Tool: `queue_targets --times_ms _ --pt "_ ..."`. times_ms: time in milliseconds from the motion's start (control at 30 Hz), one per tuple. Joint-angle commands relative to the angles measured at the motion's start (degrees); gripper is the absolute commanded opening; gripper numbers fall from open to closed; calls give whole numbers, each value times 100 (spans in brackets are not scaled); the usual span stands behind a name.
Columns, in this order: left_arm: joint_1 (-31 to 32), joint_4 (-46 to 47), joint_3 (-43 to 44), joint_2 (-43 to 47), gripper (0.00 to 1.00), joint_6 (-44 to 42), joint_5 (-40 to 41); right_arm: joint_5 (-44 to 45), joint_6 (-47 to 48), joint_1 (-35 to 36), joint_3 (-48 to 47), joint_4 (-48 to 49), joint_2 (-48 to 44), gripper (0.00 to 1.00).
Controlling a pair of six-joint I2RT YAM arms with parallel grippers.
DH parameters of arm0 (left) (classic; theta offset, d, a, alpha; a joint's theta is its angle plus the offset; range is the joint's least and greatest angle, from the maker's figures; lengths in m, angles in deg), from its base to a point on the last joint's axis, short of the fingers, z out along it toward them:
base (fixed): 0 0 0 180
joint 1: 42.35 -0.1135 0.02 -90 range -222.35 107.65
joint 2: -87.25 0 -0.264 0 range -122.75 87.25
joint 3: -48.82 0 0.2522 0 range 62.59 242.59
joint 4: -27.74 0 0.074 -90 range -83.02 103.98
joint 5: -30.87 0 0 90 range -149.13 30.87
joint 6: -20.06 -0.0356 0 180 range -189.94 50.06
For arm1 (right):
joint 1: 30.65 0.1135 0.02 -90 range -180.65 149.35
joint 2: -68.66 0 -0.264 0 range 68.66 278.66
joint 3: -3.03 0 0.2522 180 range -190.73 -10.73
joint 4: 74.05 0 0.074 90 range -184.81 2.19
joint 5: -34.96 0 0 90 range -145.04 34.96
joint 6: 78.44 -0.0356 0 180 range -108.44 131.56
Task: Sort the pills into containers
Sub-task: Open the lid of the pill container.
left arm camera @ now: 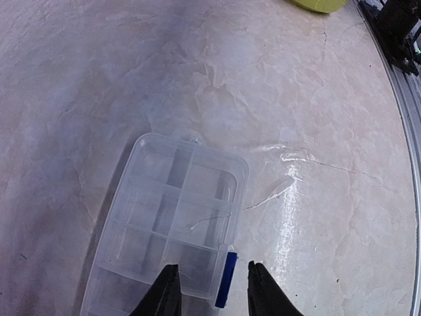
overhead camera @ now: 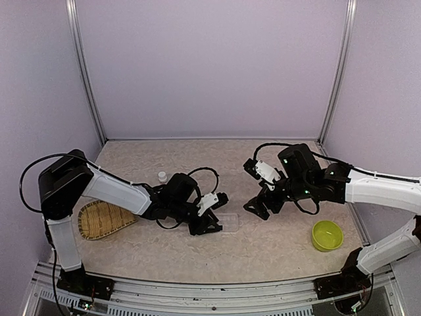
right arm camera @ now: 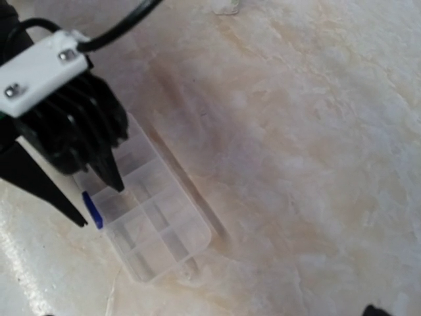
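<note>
Zero pills showing: I am holding my left pincer [left arm camera: 214, 266] apart astride the blue latch [left arm camera: 225, 280] of the closed compartment box [left arm camera: 177, 197] lying on the table [left arm camera: 316, 131]; all sorting is remaining.

**No legible writing in any view**

No text, label, brand, number or sign can be read. The clear compartment box [left arm camera: 177, 217] shows bare plastic with no print. The blue latch [left arm camera: 225, 280] on the box's edge is a plain colour without marking.
</note>
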Motion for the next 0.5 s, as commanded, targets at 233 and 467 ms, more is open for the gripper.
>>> queue_targets --times_ms 233,467 --pt "-13 -30 187 -158 9 -25 -273 -14 -10 -48 57 67 -58 100" --pt "-26 32 247 46 0 229 -368 -17 -19 -53 51 71 -57 100"
